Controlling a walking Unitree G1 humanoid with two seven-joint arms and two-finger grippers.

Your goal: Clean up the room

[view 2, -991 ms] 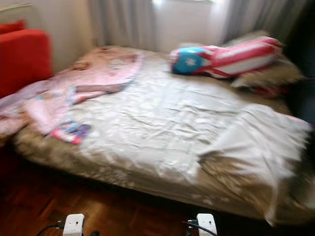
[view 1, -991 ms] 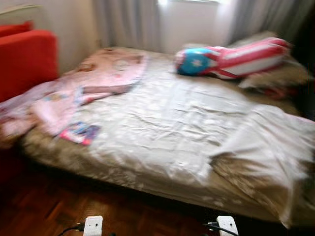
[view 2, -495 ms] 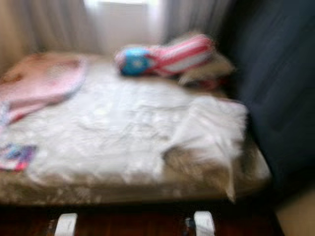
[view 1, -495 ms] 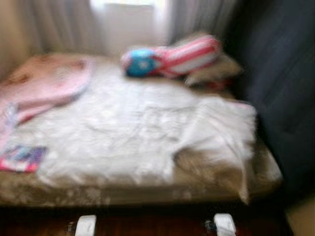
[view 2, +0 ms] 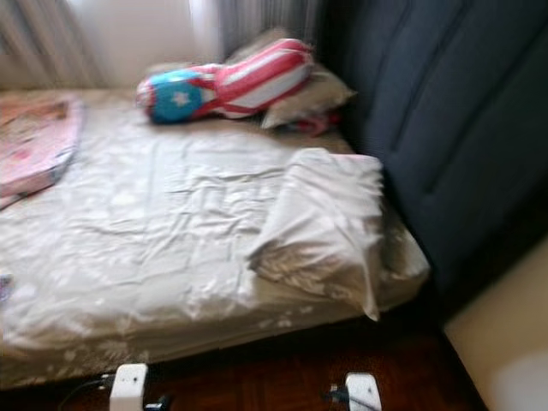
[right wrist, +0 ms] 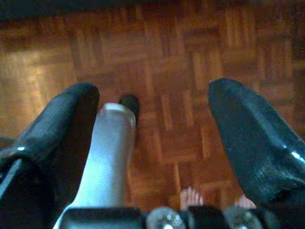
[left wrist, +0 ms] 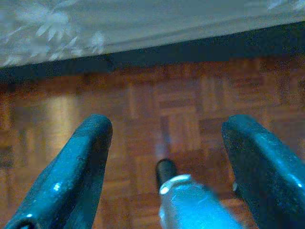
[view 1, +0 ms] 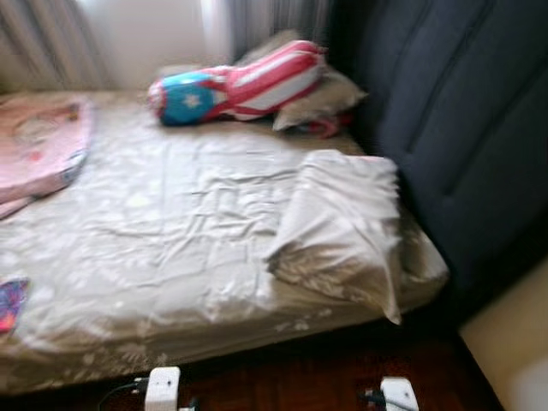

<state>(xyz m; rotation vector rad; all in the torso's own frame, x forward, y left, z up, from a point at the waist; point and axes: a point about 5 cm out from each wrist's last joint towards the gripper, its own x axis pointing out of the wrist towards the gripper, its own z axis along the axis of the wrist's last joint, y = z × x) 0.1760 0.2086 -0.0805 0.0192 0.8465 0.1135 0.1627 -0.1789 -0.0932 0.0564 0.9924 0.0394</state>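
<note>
Beige sheet spread, creased, over a low bed against a dark padded headboard, with one corner turned back in a loose fold near the headboard side, probably left so by whoever last got up. Red-and-white striped cushion with a blue starred end lying across a tan pillow at the far edge by the pale curtains. Pink blanket bunched at the robot's left edge of the mattress, with a small colourful item, too blurred to name, close to the near edge. Brown parquet floor below. Left hand hanging low over the parquet just off the bed's edge, fingers apart and holding nothing; right hand likewise spread and empty above the floor, a person's bare toes beneath it. Both arms judged idle, with no item yet chosen for tidying.
</note>
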